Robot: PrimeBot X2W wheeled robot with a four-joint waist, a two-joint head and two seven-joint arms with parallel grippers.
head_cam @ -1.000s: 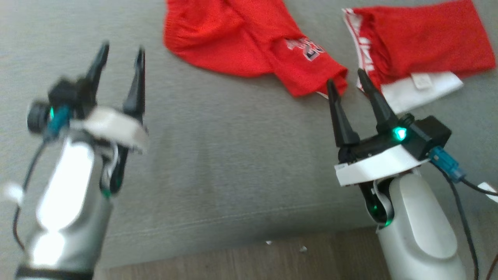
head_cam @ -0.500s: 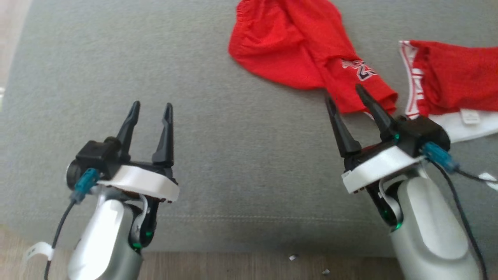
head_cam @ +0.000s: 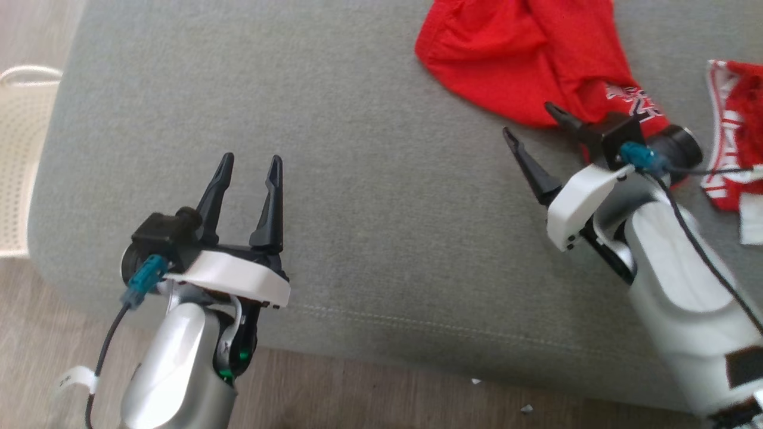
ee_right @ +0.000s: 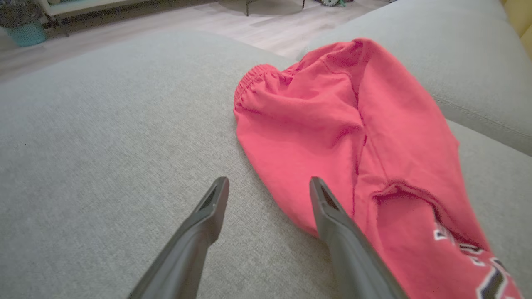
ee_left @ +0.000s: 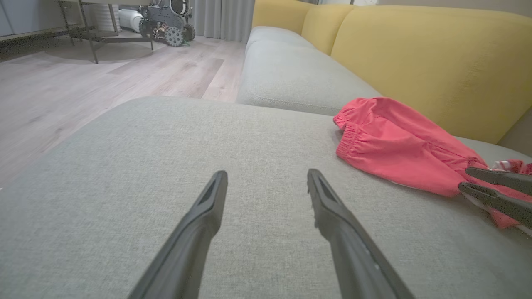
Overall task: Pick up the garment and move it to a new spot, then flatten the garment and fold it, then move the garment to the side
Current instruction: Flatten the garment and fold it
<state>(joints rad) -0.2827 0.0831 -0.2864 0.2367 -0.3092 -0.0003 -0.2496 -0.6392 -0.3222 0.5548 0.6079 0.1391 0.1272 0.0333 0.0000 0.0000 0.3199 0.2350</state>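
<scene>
Lying just ahead of spread right fingers (ee_right: 334, 224): red garment (ee_right: 345, 124).

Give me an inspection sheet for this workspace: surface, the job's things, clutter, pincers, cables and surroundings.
Surface: grey sofa cushion, flat, mostly bare.
Job's things: red garment crumpled at the cushion's far right, not held.
Clutter: red-and-white garment to the right of it; white scraps on the wood floor.
Pincers: left pincer open over bare cushion; right pincer open, one finger over the red garment's edge, contact unclear.
Cables: left wrist cable and right wrist cable, dark with teal plugs.
Surroundings: white perforated basket at the left; yellow backrest behind.
</scene>
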